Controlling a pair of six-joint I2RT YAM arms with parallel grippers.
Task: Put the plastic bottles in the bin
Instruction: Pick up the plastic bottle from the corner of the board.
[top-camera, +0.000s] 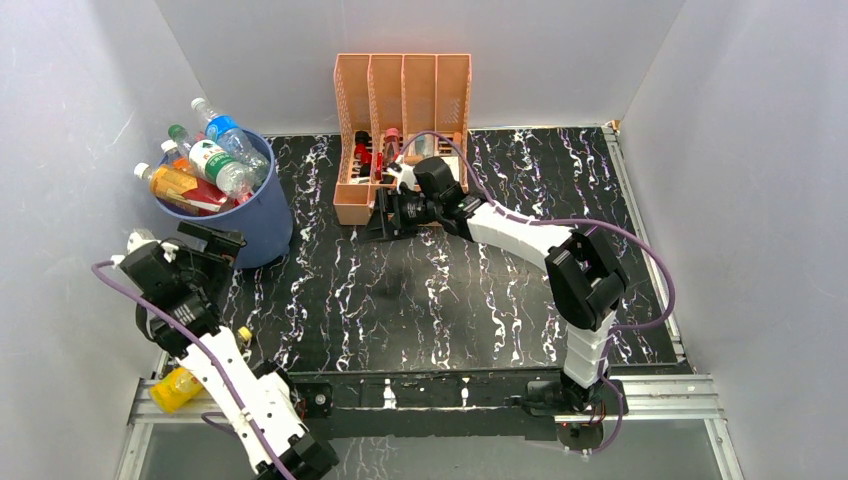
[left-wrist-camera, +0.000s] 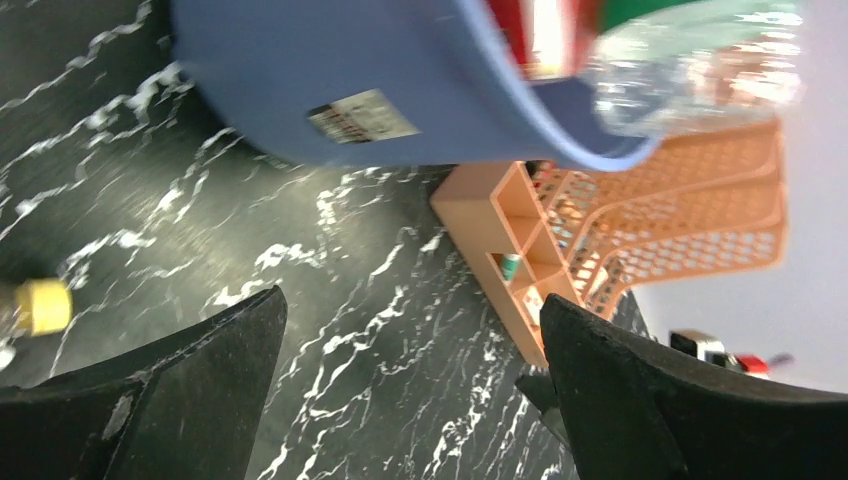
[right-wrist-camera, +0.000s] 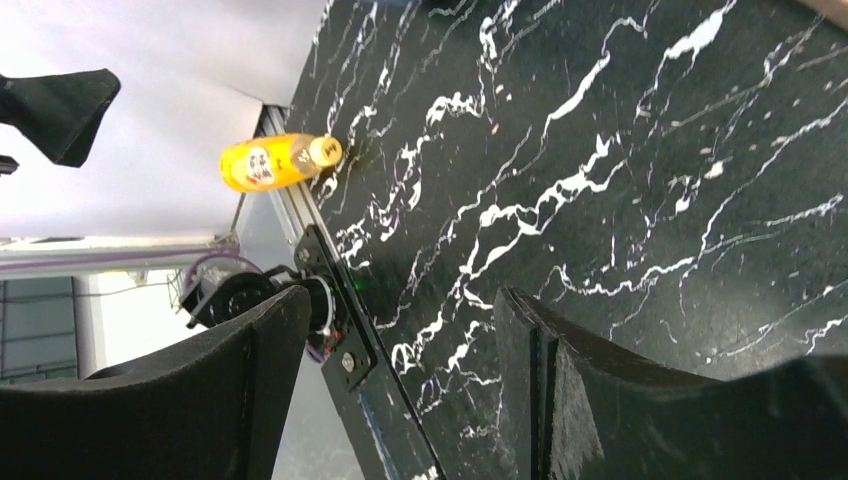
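A yellow bottle (top-camera: 177, 389) lies on the table's (top-camera: 450, 300) near-left edge, cap toward one o'clock, at six o'clock from the nearer left gripper (left-wrist-camera: 410, 315), its jaws wide and empty.

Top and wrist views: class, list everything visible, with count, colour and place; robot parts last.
bin: one, blue, table's far left.
bottles: at least four, clear and orange, poking from the bin.
yellow bottle: one, lying at the near left edge.
rack: one, peach, far middle.
small items: several, red and dark, in the rack.
table: one, black, white-veined.
left gripper: one, black, open, by the bin.
right gripper: one, black, open, before the rack.
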